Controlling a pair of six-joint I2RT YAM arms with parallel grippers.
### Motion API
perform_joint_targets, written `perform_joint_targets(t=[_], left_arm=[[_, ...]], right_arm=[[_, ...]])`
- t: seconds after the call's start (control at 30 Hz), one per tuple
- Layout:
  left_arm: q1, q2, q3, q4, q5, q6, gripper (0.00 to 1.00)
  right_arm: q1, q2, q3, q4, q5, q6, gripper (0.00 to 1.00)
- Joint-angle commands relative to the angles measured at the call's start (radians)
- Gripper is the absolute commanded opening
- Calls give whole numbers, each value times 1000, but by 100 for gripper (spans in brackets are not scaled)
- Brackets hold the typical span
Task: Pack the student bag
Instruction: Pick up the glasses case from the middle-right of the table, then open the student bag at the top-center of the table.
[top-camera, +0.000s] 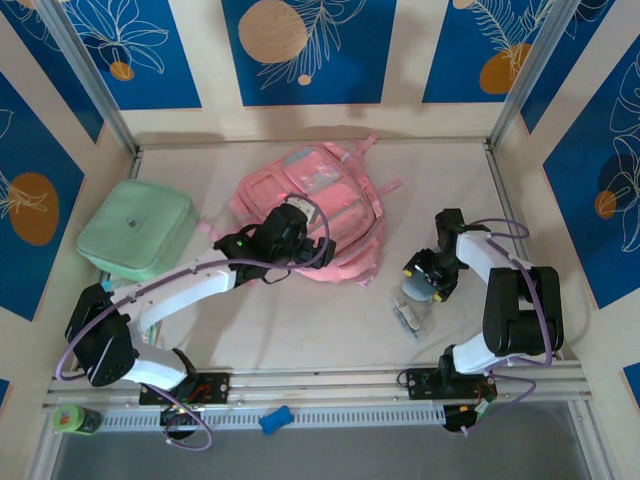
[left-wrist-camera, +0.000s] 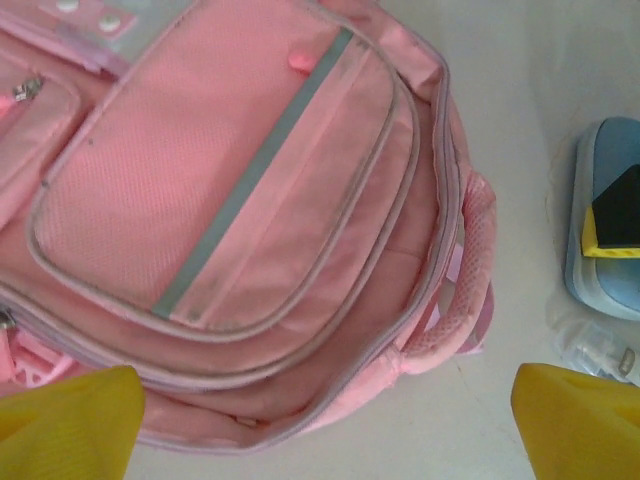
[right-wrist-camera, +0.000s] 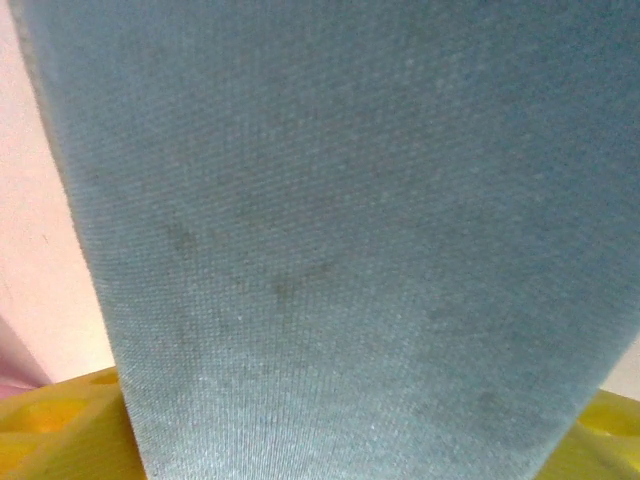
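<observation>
Inspection at this moment, both of my arms over the table (top-camera: 300, 335).

Item 1. The student bag (top-camera: 322, 205) lay flat near the middle of the table, toward the far side, with its front pockets facing up. In my left wrist view a front pocket with a grey stripe (left-wrist-camera: 250, 185) faced the camera, and the mesh carry handle (left-wrist-camera: 472, 265) curved off the bag's edge at the right. I could not tell whether the zip running round that edge was open or closed.

Item 2. My left gripper (top-camera: 292, 238) hung over the near part of the bag. Its yellow fingertips (left-wrist-camera: 65, 425) stood wide apart at the two lower corners of the wrist view, and nothing was held between them. I could not confirm contact with the fabric.

Item 3. My right gripper (top-camera: 428, 280) was down at a blue-grey pouch (top-camera: 410, 290), which lay on the table to the right of the bag and apart from it. In the right wrist view the pouch's woven surface rose between the yellow pads (right-wrist-camera: 60, 435), one on each side. I could not tell whether the jaws pressed on it or merely flanked it.

Item 4. A clear plastic packet (top-camera: 410, 318) lay just beside the pouch on its near side. A mint green soft case (top-camera: 137, 228) sat at the left of the table, well apart from the bag.
</observation>
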Motion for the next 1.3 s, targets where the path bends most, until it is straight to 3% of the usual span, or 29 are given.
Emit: perform_joint_targets(t=[0.0, 0.17, 0.47, 0.8, 0.93, 1.2, 1.27], left_arm=[[19, 40, 65, -39, 48, 166, 95], [47, 150, 161, -80, 97, 315, 95], [48, 409, 351, -148, 20, 531, 90], [73, 663, 567, -182, -31, 569, 80], [99, 702, 615, -183, -78, 562, 62], [126, 681, 614, -184, -3, 565, 7], [126, 653, 617, -193, 44, 563, 0]], right_arm=[[-16, -33, 38, -49, -18, -17, 77], [-16, -92, 87, -112, -36, -44, 75], [16, -128, 212, -204, -87, -91, 73], [14, -106, 238, -193, -137, -97, 73], [17, -104, 240, -187, -138, -93, 72], [23, -113, 256, -205, -135, -98, 72], [26, -115, 275, -221, -132, -111, 72]])
